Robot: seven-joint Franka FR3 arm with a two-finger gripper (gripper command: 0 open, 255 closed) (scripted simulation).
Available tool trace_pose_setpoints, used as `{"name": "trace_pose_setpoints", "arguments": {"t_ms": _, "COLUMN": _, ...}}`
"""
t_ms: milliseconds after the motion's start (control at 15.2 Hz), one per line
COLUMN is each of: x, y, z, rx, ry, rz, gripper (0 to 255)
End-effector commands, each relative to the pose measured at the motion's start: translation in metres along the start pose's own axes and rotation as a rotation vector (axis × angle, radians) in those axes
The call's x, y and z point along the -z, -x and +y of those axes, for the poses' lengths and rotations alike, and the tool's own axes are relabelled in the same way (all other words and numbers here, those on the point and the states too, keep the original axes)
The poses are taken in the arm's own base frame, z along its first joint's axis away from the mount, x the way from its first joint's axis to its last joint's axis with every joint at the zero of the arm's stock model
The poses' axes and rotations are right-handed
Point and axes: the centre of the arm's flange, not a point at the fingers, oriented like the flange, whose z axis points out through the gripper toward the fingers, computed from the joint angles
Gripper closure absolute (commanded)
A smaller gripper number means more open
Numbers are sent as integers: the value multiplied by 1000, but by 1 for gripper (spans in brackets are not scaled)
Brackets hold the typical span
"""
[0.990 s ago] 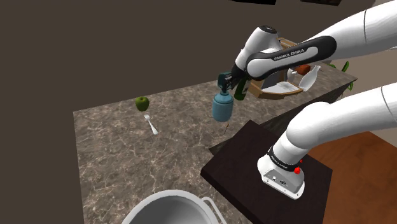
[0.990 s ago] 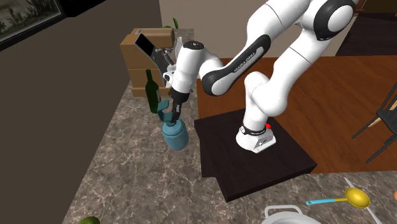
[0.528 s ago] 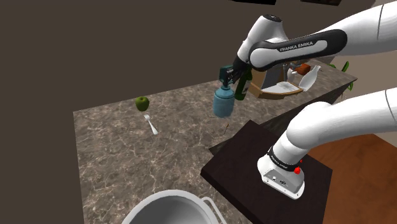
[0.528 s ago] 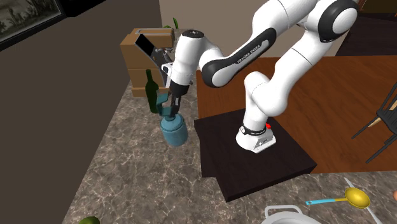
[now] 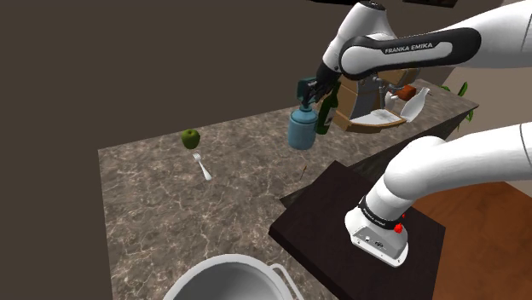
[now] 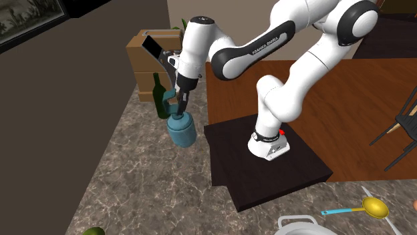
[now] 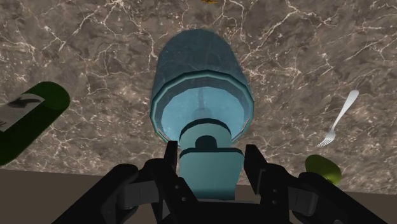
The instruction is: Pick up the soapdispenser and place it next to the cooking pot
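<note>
Marbled bench (image 5: 153, 204) lies below the gripper (image 7: 211, 163), which clasps the blue soap dispenser (image 5: 300, 129) by its pump, hanging above the surface near a green bottle (image 6: 159, 97), well apart from the pot (image 5: 223, 261).

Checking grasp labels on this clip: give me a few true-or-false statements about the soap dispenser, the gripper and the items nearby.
1. The gripper is shut on the blue soap dispenser at its pump head. True.
2. The soap dispenser stands right beside the cooking pot. False: the pot sits at the near end of the counter, far from it.
3. The fork lies on the counter close to the green apple. True.
4. The dark green bottle lies on its side. False: it stands upright.
</note>
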Motion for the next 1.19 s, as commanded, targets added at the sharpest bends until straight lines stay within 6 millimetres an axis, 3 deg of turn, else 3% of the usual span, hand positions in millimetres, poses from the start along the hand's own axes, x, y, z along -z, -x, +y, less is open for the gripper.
{"name": "trace_pose_setpoints", "arguments": {"t_ms": 0, "x": 12, "y": -4, "z": -2, "rx": 0, "ry": 0, "rz": 1, "gripper": 255}}
{"name": "trace_pose_setpoints", "arguments": {"t_ms": 1122, "x": 98, "y": -30, "z": -2, "rx": 0, "ry": 0, "rz": 1, "gripper": 255}}
